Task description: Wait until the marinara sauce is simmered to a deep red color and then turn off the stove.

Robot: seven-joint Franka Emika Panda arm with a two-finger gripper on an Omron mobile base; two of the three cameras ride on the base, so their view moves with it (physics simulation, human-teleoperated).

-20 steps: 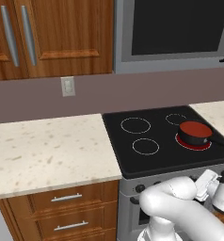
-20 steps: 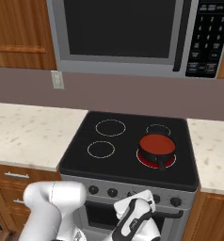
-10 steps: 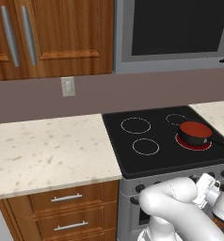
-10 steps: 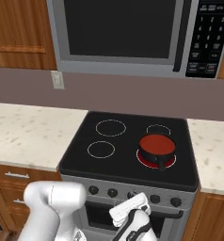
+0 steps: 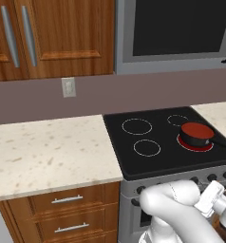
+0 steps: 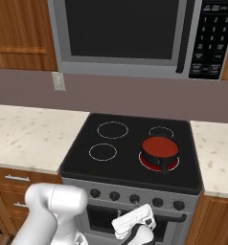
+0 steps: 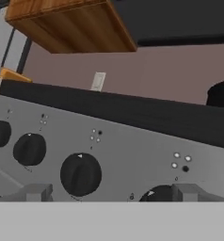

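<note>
The marinara sauce [image 6: 160,145] is a flat, deep red disc in a small dark saucepan [image 5: 196,135] on the front right burner of the stove [image 6: 130,158]. A thin red ring glows around the pan's base. My gripper [image 7: 114,193] is open and holds nothing. It hangs low in front of the stove's steel knob panel and looks up at it. Its fingertips [image 7: 35,192] stand wide apart. Two dark knobs lie between them, one [image 7: 81,174] left of middle and one [image 7: 160,194] right of it. My wrist [image 6: 133,221] sits below the knob row [image 6: 134,198].
A steel microwave [image 6: 130,36] hangs over the stove. Speckled counter [image 5: 48,152] runs to the left, with wooden drawers [image 5: 67,201] under it. Wooden wall cabinets [image 5: 43,38] and a wall outlet [image 5: 68,87] are above the counter.
My hand has sunk a little lower in front of the knob panel. The sauce, the pan and the glowing ring look the same.
</note>
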